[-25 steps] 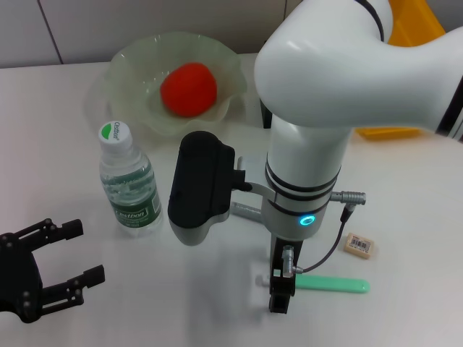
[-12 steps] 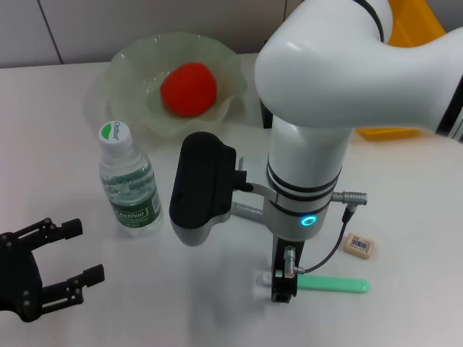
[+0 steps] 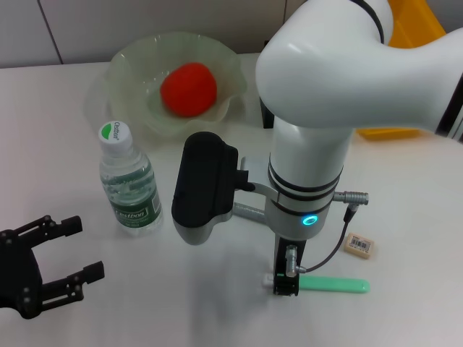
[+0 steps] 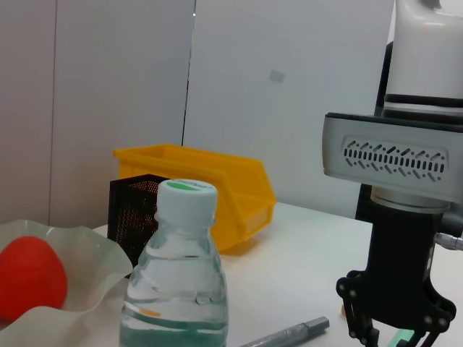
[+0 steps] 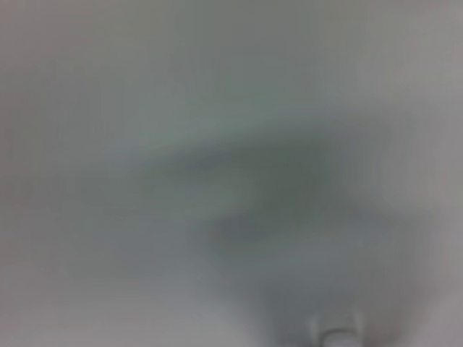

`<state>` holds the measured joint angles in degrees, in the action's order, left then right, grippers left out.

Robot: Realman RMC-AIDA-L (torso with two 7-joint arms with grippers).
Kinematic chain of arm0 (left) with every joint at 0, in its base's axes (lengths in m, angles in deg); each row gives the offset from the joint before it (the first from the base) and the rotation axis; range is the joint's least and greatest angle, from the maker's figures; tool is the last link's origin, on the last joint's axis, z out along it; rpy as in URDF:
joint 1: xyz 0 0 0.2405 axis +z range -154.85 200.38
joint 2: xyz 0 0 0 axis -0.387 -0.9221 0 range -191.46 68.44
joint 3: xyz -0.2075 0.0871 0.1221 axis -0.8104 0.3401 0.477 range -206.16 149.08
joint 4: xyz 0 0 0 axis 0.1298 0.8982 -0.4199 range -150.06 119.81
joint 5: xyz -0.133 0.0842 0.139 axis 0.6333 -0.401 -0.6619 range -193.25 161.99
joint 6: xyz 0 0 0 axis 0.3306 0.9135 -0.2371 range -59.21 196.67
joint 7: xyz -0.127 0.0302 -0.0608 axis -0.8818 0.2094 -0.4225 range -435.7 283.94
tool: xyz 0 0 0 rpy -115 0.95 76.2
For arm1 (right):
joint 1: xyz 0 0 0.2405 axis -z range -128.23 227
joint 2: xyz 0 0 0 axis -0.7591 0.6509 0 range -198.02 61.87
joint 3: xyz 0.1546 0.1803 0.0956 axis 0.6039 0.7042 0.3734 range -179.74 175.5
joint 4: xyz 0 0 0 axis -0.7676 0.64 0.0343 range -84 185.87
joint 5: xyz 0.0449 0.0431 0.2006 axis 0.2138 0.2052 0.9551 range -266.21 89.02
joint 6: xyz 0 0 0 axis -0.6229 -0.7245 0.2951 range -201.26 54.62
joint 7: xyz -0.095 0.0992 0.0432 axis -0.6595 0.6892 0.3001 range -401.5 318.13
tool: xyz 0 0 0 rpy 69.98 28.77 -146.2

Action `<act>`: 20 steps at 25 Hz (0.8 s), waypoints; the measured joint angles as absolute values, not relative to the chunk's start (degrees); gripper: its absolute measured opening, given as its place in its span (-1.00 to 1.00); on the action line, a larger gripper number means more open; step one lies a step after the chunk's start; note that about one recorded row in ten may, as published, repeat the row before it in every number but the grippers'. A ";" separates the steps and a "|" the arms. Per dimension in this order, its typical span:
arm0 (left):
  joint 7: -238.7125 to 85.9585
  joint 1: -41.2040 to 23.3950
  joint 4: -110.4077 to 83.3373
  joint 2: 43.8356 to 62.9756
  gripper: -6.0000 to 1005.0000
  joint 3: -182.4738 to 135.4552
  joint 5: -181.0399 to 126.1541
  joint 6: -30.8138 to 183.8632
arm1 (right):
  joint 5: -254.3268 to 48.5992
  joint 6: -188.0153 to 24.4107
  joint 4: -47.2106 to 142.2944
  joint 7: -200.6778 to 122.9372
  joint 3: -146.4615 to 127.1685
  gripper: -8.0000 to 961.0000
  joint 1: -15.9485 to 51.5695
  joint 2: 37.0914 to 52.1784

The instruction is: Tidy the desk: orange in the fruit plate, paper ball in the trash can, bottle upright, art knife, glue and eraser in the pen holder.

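My right gripper [image 3: 285,283] points straight down at the white-tipped end of a flat green stick [image 3: 334,285], which is either the glue or the art knife. In the left wrist view its fingers [image 4: 356,318] stand spread either side of the green stick [image 4: 402,337]. A grey metal pen-shaped tool [image 3: 244,212] lies behind the arm. The eraser [image 3: 359,246] is to the right. The bottle [image 3: 131,182] stands upright. The orange [image 3: 188,88] sits in the fruit plate [image 3: 130,65]. The pen holder [image 4: 134,211] stands before the trash can [image 4: 217,181]. My left gripper [image 3: 64,253] is open at the front left. The paper ball is out of view.
My right arm's white body and black wrist housing [image 3: 202,188] hang over the middle of the table and hide the pen holder in the head view. The yellow trash can [image 3: 414,22] is at the back right. Bare table lies between the bottle and my right gripper.
My right gripper has shifted a little to the right, over the green stick, whose white tip still shows to the left of the gripper. The left gripper and the other things have not moved.
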<state>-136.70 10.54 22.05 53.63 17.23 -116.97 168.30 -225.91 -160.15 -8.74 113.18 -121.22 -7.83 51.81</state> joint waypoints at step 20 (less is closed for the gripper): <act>-136.70 9.84 22.05 53.80 0.58 17.25 -116.97 166.92 | -226.05 -160.36 -9.15 112.38 -120.23 -0.64 -7.55 51.76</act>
